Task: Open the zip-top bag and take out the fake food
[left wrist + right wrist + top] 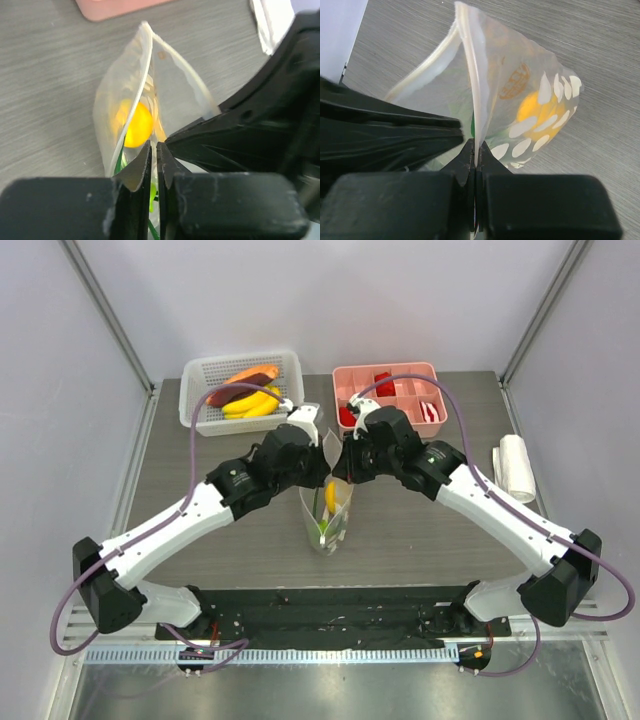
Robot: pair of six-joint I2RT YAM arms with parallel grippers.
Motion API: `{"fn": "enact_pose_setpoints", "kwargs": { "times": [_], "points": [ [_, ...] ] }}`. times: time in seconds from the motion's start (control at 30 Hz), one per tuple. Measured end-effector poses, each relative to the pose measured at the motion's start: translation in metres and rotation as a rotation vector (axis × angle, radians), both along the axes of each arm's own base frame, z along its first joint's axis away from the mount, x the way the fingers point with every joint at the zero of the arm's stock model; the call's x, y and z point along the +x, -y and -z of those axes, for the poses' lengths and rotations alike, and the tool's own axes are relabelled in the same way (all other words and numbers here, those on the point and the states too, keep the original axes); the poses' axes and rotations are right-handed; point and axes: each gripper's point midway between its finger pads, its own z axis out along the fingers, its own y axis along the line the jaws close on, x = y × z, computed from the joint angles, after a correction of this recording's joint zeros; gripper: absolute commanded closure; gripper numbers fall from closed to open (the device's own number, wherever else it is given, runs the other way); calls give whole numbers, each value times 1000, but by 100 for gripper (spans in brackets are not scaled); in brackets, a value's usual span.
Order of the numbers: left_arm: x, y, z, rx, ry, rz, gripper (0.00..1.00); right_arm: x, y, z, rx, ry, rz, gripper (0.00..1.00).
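The clear zip-top bag [328,508] hangs upright between my two grippers at the table's middle. Inside it I see a yellow piece [330,497] and a green piece [322,528]. My left gripper [318,468] is shut at the bag's open mouth, not holding its edge [145,60]; the yellow piece [136,126] shows through the plastic. My right gripper [343,466] is shut on the right top edge with the white zip strip [472,80]; white dots [530,140] and the yellow piece [540,112] show. The bag's mouth gapes slightly between the two edges.
A white perforated basket [196,390] at the back left holds yellow bananas [250,404] and an orange-and-maroon sausage piece [243,381]. A pink divided tray [352,380] with red and white blocks stands at the back centre. A white roll [516,466] lies at the right.
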Motion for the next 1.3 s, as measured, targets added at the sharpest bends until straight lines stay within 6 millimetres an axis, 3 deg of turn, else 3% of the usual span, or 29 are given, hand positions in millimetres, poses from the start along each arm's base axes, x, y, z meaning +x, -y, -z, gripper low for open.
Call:
{"fn": "enact_pose_setpoints", "kwargs": {
  "times": [0.2,0.5,0.6,0.73,0.93,1.1,1.2,1.3],
  "points": [
    [-4,5,45,58,-96,9,93,1,-2,2,-5,-3,-1,99],
    [-4,-2,79,83,-156,-66,86,6,-5,14,-26,-22,2,99],
    [-1,-12,81,128,-136,-113,76,6,-7,15,-23,-26,-1,99],
    [-6,-20,80,153,-136,-110,73,4,-15,15,-14,-28,-18,99],
    [-19,-16,52,66,-117,-48,76,3,-37,13,0,-41,-53,99],
    [-20,-29,33,11,-112,-57,72,5,-52,9,13,-40,-66,99],
    [-24,-29,39,6,-146,-32,71,6,-56,11,14,-39,-68,99],
    [-31,-24,58,49,-204,24,72,5,-57,13,8,-43,-67,99]
  ]
}}
